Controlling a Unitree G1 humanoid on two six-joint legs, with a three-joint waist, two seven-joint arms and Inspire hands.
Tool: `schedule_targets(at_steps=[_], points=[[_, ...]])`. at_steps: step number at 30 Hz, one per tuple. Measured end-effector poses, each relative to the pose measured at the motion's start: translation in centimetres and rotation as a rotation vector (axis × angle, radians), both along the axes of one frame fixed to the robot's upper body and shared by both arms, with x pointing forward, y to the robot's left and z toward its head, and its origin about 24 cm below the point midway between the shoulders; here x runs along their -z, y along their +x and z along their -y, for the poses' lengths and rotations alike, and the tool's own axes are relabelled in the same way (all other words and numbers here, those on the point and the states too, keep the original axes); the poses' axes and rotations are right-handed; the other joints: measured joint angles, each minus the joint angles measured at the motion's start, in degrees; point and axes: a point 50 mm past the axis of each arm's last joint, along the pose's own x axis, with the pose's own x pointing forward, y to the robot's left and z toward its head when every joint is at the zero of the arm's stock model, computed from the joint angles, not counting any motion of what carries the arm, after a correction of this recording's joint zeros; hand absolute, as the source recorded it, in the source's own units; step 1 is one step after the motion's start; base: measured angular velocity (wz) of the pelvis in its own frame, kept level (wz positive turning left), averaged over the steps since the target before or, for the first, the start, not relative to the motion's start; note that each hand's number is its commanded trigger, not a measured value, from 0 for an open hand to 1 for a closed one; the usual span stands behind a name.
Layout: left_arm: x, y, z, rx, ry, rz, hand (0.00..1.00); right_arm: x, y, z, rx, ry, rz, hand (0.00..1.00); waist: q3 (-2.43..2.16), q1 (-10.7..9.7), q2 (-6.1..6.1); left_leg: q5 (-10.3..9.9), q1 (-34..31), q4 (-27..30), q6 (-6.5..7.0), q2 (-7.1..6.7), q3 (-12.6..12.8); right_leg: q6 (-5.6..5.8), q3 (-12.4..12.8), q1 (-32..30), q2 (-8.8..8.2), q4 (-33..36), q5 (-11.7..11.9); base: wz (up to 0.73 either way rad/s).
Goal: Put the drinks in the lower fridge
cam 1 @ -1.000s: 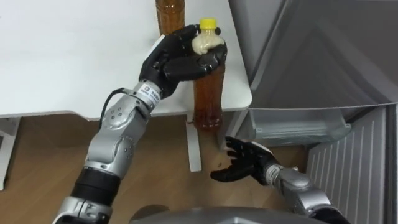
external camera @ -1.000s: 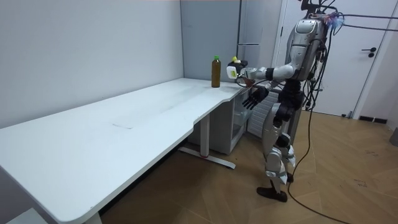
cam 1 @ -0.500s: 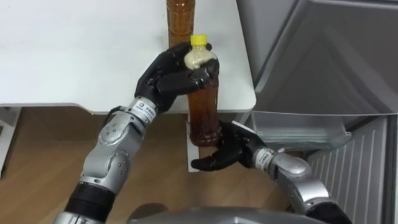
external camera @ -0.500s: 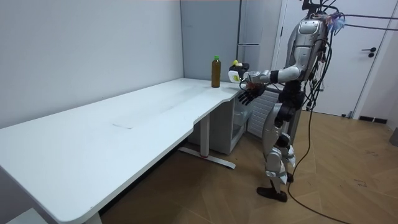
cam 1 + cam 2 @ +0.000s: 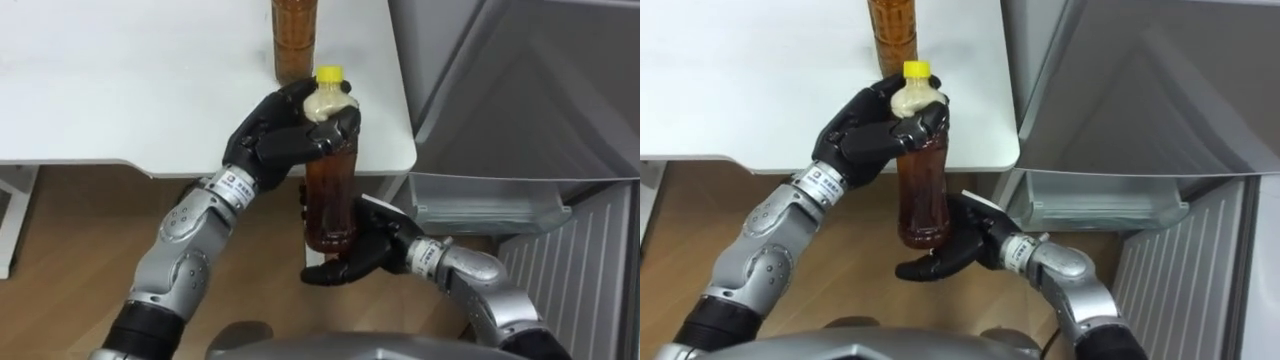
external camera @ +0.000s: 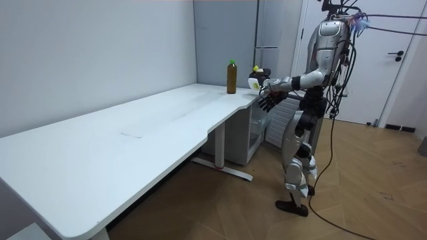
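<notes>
**Q:** Fig. 1. Where is the drink, and how do the 2 hands stand?

**A:** The bottle (image 5: 330, 190), brown with a yellow cap, hangs upright in the air just past the desk (image 5: 120, 80) edge. The left hand (image 5: 280, 145) is curled round its neck and shoulder. The right hand (image 5: 365, 258), at 6 o'clock of the bottle, cups the base with loosely spread fingers that are not closed on it. Whether it bears any weight cannot be told.

**Q:** What could go wrong from here?

**A:** 3 risks, as judged.
- (a) If the left hand lets go before the right hand closes, the bottle likely drops to the floor.
- (b) The grip sits high, so the bottle may swing or tilt in a handover.
- (c) A second bottle (image 5: 295, 40) stands on the desk at 12 o'clock, near the left hand, and a careless sweep may topple it.

The fridge (image 5: 520, 100) and its clear tray (image 5: 490, 205) lie at 3 o'clock, so a hasty move that way may strike the tray's rim.
</notes>
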Motion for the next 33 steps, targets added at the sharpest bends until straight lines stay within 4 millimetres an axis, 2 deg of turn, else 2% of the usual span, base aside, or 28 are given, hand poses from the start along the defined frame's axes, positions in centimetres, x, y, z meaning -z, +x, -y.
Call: schedule_targets(at_steps=[8, 12, 17, 23, 27, 28, 29, 33], points=[[0.1, -0.1, -0.1, 0.025, 0.014, 0.003, 1.0, -0.4, -0.1, -0.3, -0.055, 0.066, -0.008, 0.0, 0.0, 0.4, -0.02, 0.0, 0.1, -0.1, 0.0, 0.04, 0.1, 0.01, 0.0, -0.1, -0.09, 0.2, 0.0, 0.0], [0.5, -0.4, -0.4, 0.065, 0.12, 0.011, 1.0, -1.2, 0.2, -1.0, -0.05, 0.155, 0.007, 0.0, 0.08, 0.4, -0.49, 0.0, 0.1, 0.0, 0.0, 0.28, 0.3, 0.01, 0.1, -0.2, 0.06, 0.8, 0.0, -0.01], [0.6, -0.5, -0.1, 0.1, 0.151, 0.023, 1.0, -1.1, -0.1, -1.1, -0.051, 0.188, -0.016, 0.0, 0.08, 0.6, -0.78, -0.1, -0.1, 0.2, 0.04, 0.4, 0.3, 0.0, 0.1, -0.4, 0.11, 0.9, 0.0, 0.0], [0.7, -0.7, 0.3, 0.148, 0.201, 0.043, 1.0, -1.2, -0.2, -1.0, -0.054, 0.219, -0.028, 0.0, 0.05, 0.4, -0.66, -0.2, -2.0, 1.6, -0.03, 0.87, 0.0, -0.28, -0.9, -1.7, 0.38, 1.3, 0.2, 0.02], [0.8, -0.9, 0.6, 0.184, 0.234, 0.058, 1.0, -1.2, -0.3, -0.6, -0.067, 0.218, -0.037, 0.0, 0.13, 0.4, -0.02, -0.2, -2.3, 1.8, -0.03, 0.85, 0.0, -0.28, -0.9, -2.2, 0.35, 1.9, 0.2, 0.0], [0.8, -0.9, 0.6, 0.192, 0.235, 0.059, 1.0, -1.2, -0.3, -0.5, -0.064, 0.226, -0.04, 0.44, 0.1, 0.3, 0.19, -0.2, -2.4, 1.8, -0.02, 0.83, 0.0, -0.28, -0.9, -2.3, 0.31, 1.9, 0.2, 0.0], [0.8, -1.0, 0.6, 0.195, 0.236, 0.059, 1.0, -1.2, -0.3, -0.5, -0.062, 0.231, -0.042, 1.0, 0.08, 0.2, 0.27, -0.2, -2.4, 1.8, -0.01, 0.82, 0.0, -0.28, -0.9, -2.3, 0.3, 1.9, 0.2, 0.0], [0.9, -1.1, 0.7, 0.216, 0.253, 0.068, 1.0, -1.2, -0.4, -0.4, -0.066, 0.227, -0.046, 1.0, -0.04, 0.2, 0.56, -0.2, -2.6, 1.8, -0.01, 0.78, 0.0, -0.28, -0.9, -2.4, 0.31, 2.0, 0.2, 0.0]])
